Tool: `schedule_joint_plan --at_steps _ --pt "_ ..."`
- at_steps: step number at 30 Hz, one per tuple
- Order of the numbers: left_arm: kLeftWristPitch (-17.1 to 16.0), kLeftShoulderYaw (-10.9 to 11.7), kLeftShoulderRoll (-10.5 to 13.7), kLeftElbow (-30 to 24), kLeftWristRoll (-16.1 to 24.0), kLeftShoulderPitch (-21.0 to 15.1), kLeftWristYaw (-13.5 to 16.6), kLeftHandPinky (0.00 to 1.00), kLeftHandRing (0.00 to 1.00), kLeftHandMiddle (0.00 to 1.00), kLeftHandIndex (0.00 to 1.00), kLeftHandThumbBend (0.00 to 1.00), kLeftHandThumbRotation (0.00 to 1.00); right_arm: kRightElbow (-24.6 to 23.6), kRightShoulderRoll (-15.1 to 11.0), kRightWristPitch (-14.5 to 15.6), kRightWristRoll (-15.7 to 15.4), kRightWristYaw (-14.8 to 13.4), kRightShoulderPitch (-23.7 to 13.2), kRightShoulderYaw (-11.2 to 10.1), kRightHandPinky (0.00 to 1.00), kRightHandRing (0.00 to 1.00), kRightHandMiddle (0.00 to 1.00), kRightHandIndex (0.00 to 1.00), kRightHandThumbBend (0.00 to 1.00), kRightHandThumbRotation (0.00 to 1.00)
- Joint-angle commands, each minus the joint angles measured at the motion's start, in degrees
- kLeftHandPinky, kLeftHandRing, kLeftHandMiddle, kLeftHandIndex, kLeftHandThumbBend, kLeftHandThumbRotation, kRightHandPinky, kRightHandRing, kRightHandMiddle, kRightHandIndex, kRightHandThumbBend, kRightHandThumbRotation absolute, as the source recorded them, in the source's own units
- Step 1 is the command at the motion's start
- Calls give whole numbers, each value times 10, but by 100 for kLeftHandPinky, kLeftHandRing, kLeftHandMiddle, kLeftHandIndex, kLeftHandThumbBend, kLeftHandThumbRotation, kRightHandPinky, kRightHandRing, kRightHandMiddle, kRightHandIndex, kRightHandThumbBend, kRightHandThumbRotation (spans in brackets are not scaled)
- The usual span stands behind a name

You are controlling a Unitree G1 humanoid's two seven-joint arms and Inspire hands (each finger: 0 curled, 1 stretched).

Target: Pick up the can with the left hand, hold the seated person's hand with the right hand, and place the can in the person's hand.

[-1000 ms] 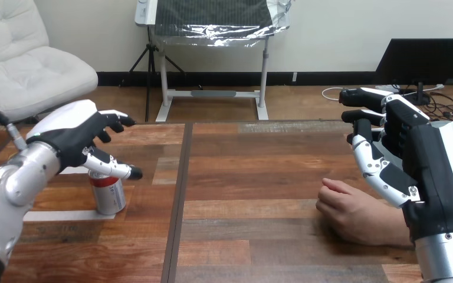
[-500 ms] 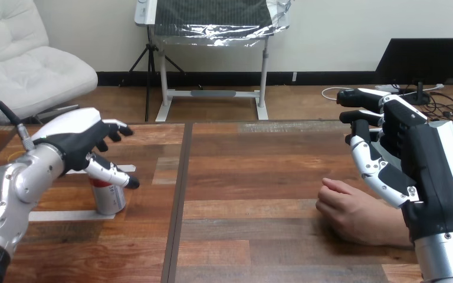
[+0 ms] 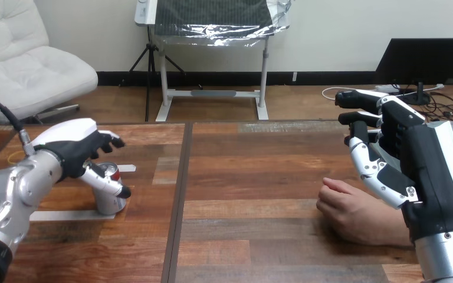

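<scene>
The pick-up, the first step, is in progress. The left robot hand (image 3: pixel 71 144) is hovering wide around the can (image 3: pixel 111 205), with its fingers spreading above and behind it and its thumb reaching across the front. Whether the thumb is touching cannot be told. The can is standing upright at the left of the desk (image 3: pixel 259 177), on a strip of white tape (image 3: pixel 59 216). The right robot hand (image 3: pixel 430 165) is hanging above the person's hand (image 3: pixel 354 215), fingers loosely bent and holding nothing. The person's hand is resting, loosely curled, on the desk. The next move is calling for the left fingers and thumb to close on the can's wall before any lift. The can's label is showing red and silver; no writing on it is legible.
</scene>
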Motion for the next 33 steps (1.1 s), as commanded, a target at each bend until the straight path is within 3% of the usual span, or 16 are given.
schedule_joint_plan --at_steps 1,25,33 --pt "-14 -15 -1 20 16 -52 34 75 81 84 85 86 30 -27 -14 -4 1 4 -36 -6 58 71 76 70 8 0" --pt "-45 -72 -13 105 70 -69 129 77 81 83 85 82 35 -29 -21 -2 20 11 -38 -9 58 71 77 70 7 0" --pt "-42 -83 -17 116 73 -72 140 74 79 82 84 81 34 -30 -24 -1 28 15 -39 -13 59 72 77 70 7 0"
